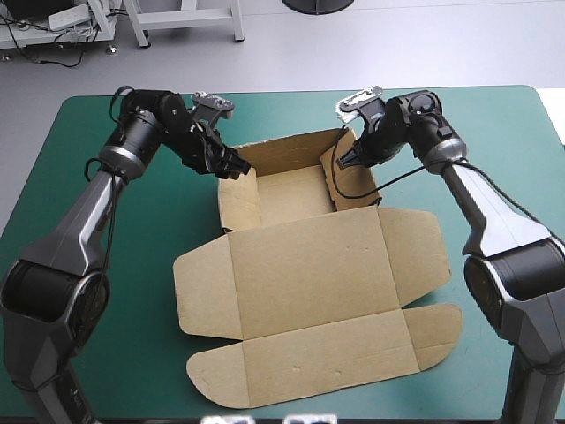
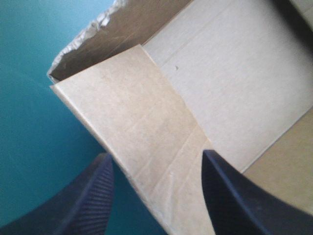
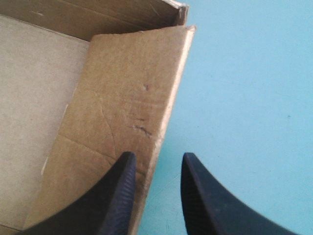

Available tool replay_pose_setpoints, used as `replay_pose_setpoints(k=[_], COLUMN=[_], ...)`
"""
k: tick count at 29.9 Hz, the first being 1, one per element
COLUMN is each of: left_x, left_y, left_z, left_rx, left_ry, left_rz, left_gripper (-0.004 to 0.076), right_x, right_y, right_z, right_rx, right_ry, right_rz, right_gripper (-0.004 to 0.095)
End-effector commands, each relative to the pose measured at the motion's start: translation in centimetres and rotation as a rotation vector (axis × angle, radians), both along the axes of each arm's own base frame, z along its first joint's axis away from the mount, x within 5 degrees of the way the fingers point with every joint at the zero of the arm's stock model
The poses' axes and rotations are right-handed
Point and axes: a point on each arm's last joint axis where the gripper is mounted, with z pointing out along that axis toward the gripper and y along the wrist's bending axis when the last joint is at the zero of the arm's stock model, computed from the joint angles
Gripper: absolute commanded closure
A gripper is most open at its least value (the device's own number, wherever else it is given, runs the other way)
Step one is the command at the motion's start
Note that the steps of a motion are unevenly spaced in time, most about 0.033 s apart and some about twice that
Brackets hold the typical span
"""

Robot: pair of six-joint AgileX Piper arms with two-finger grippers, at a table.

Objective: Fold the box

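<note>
1. The box (image 1: 309, 265) lies on the teal-green cover (image 1: 106, 291), about the middle of the table. It is an open tray with its walls raised, and the tray sits toward 12 o'clock.
2. The lid lies flat on the cover, spread from the tray toward 6 o'clock. It has a side flap at 9 o'clock and another at 3 o'clock, and a long flap with rounded ends nearest the table's 6 o'clock edge.
3. The left gripper (image 1: 231, 165) is at the tray's 9 o'clock wall, near the far corner.
4. In the left wrist view, the left gripper (image 2: 156, 155) stands wide apart, astride that wall of the box (image 2: 132, 122). One black finger is outside over the cover and the other is inside over the tray floor. It clamps nothing.
5. The right gripper (image 1: 346, 161) is at the tray's 3 o'clock wall.
6. In the right wrist view, the right gripper (image 3: 159, 155) is parted by a smaller gap. The wall's edge of the box (image 3: 122, 98) runs between the fingers. One finger lies over the wall's inner face and the other is outside, with cover showing between it and the board. It does not grip the wall.
</note>
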Motion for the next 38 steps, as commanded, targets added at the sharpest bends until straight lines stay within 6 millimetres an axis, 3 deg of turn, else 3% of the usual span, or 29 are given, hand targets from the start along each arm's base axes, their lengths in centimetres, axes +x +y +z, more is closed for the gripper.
replay_pose_setpoints(k=[1,5,10,20,26,35,38], left_x=[-2.9,-5.7,-10.6,-19.1,-22.6,-24.1,-24.7], left_y=[0.0,0.3,1.8,5.7,6.9,8.9,9.1], left_z=[7.0,11.1,16.1,21.9,21.7,18.8,18.5], left_rx=[-0.136,-0.214,-0.262,-0.218,-0.210,-0.039,-0.038], left_ry=[-0.155,-0.209,-0.356,-0.612,-0.631,-0.602,-0.599], left_rz=[-0.023,-0.057,-0.070,-0.028,-0.021,0.053,0.053], left_gripper=[0.0324,0.0330,0.0339,0.0339,0.0339,0.0340,0.0339], right_x=[-1.0,-1.1,-1.4,-1.6,-1.5,-1.5,-1.6], right_y=[-0.7,-0.7,-0.3,-0.2,-0.2,-0.3,-0.3], right_z=[3.9,4.0,4.0,3.7,3.5,6.8,6.6], right_rx=[0.006,0.009,0.054,0.070,0.062,0.083,0.071], right_ry=[-0.105,-0.096,-0.056,-0.025,-0.026,-0.124,-0.100], right_rz=[0.002,0.003,0.007,0.010,0.009,0.010,0.011], right_gripper=[0.0602,0.0602,0.0602,0.0603,0.0603,0.0603,0.0603])
